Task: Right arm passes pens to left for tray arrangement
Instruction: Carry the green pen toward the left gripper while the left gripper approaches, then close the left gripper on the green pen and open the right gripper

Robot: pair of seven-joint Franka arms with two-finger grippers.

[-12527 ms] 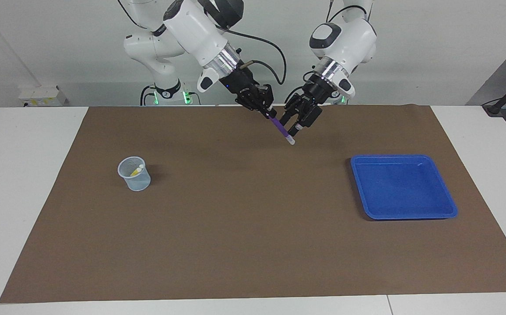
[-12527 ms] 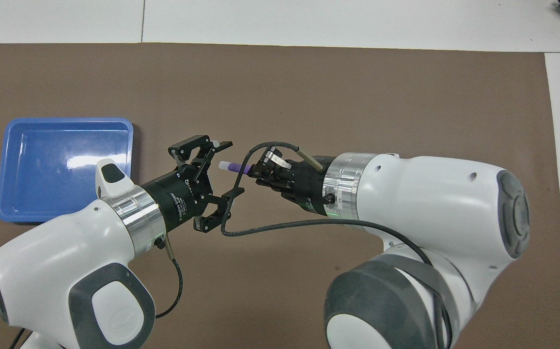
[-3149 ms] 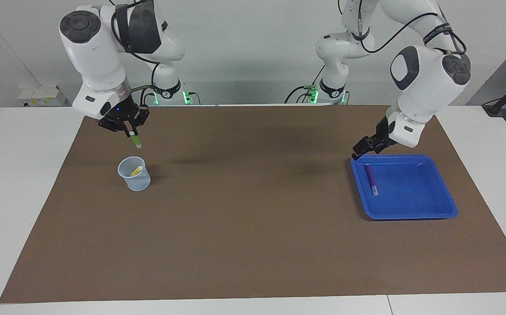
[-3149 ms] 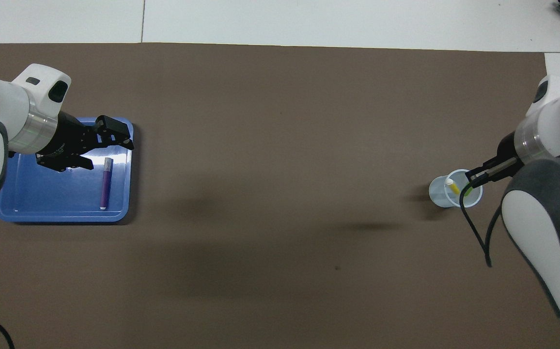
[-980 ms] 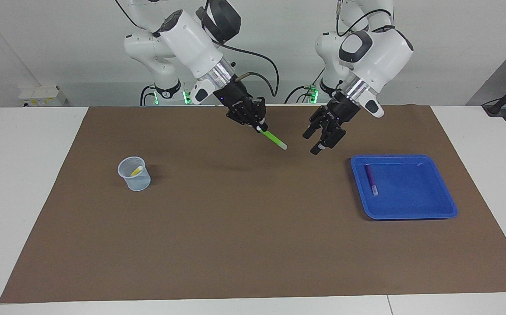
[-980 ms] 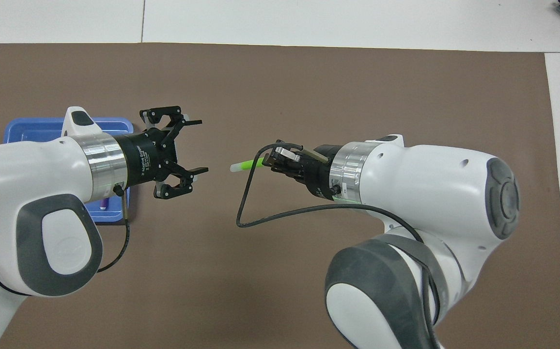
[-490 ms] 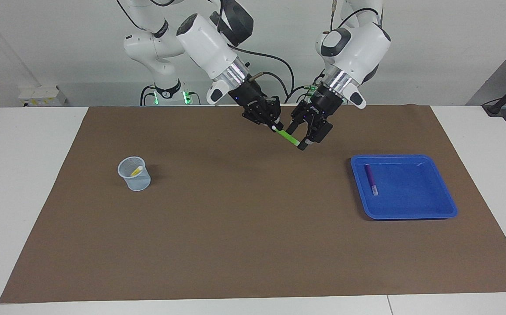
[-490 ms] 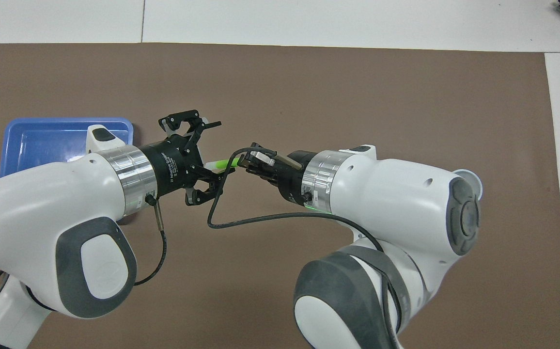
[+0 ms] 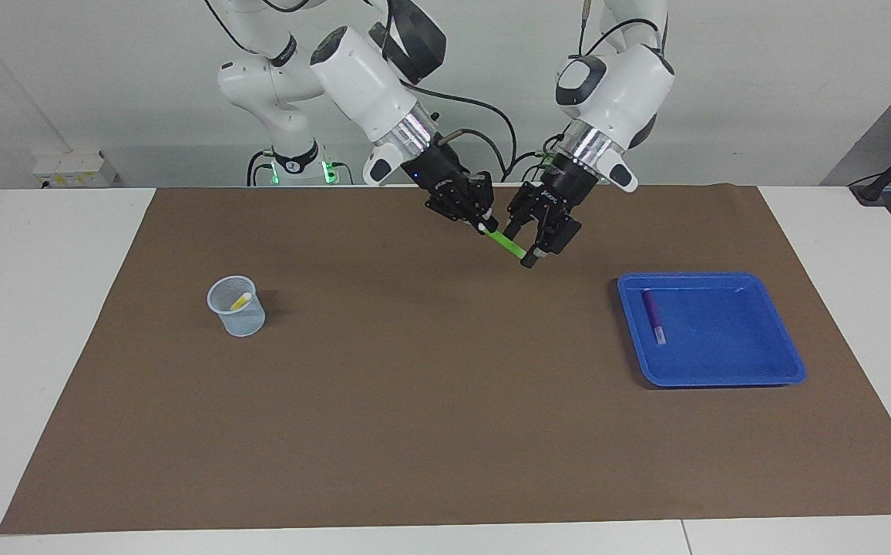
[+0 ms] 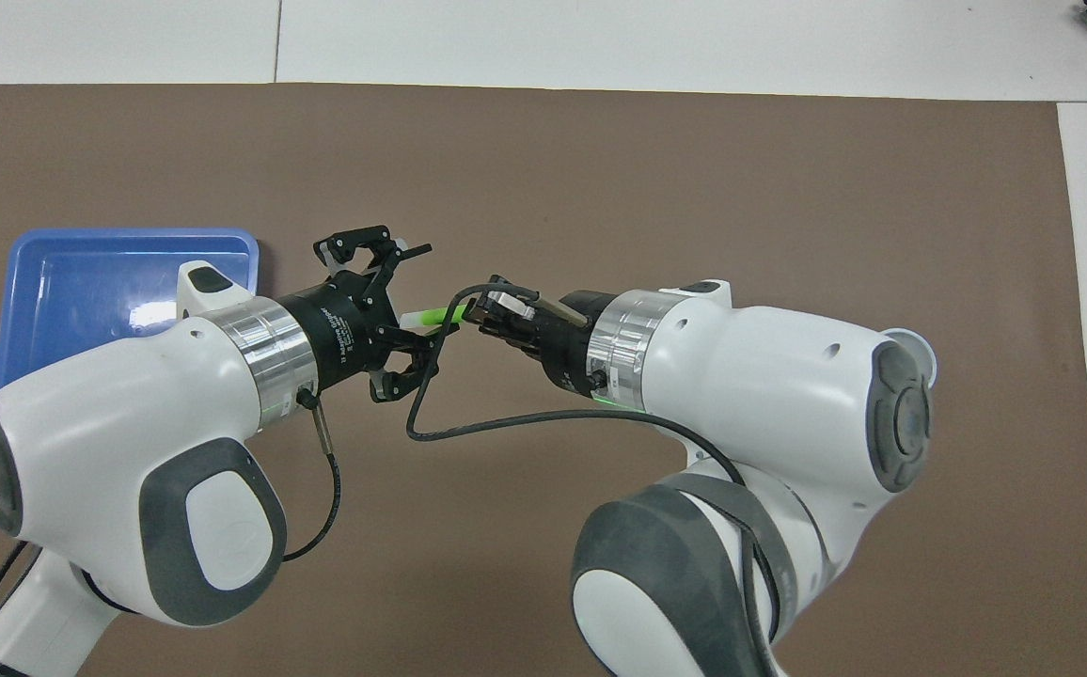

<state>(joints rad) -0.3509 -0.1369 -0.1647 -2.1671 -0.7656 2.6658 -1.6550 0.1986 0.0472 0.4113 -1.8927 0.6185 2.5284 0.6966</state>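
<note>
My right gripper (image 9: pixel 482 223) (image 10: pixel 470 316) is shut on one end of the bright green pen (image 9: pixel 504 243) (image 10: pixel 426 318), holding it slantwise in the air over the mat's middle, near the robots' edge. My left gripper (image 9: pixel 526 248) (image 10: pixel 423 299) meets it there, fingers apart on either side of the pen's free end. The purple pen (image 9: pixel 653 316) lies in the blue tray (image 9: pixel 723 376) (image 10: pixel 83 246) along the rim toward the right arm's end. The yellow pen (image 9: pixel 240 301) leans inside the cup. In the overhead view my left arm hides the purple pen.
The pale see-through cup (image 9: pixel 237 317) stands on the brown mat (image 9: pixel 430 401) toward the right arm's end. White table surface borders the mat. A black cable (image 10: pixel 468 428) loops below my right wrist.
Over the last second both arms sank a little above the mat. The green pen's free end went between my left gripper's fingers, which have narrowed a little. The right grip is unchanged.
</note>
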